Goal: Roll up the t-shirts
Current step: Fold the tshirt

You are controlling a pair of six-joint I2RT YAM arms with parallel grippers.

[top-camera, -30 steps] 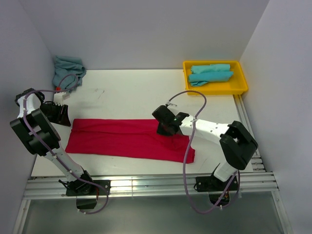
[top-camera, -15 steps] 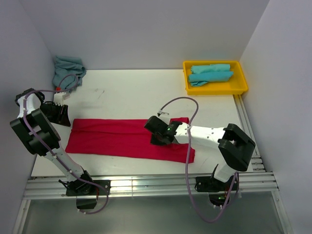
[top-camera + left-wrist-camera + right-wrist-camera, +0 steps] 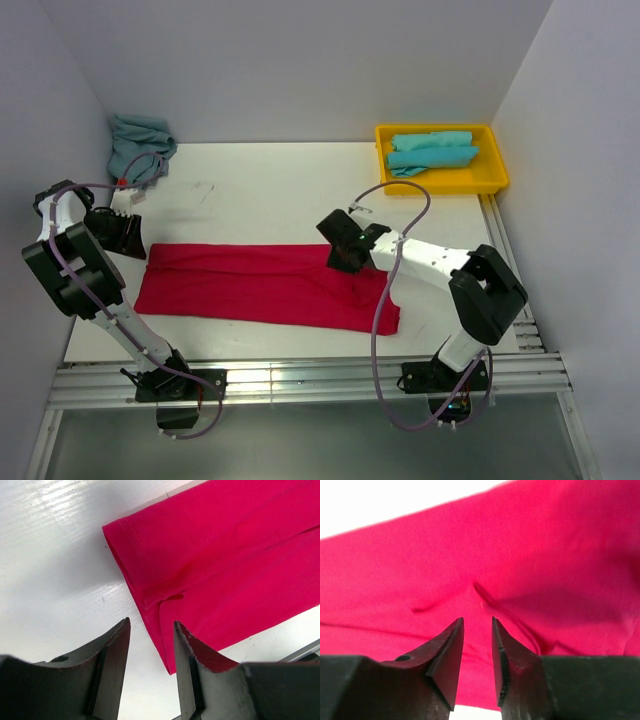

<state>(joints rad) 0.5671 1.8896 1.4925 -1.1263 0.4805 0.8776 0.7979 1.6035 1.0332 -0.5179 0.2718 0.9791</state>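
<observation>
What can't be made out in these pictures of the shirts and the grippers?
- Right wrist view: whether the right gripper touches the red t-shirt is unclear; frame edges cut the shirt off.
- Top view: that gripper's body covers part of the shirt.
- Top view: the turquoise shirts in the yellow tray overlap and are small; their number is unclear.
- Top view: the turquoise heap in the far left corner is bunched; one shirt or several, unclear.
</observation>
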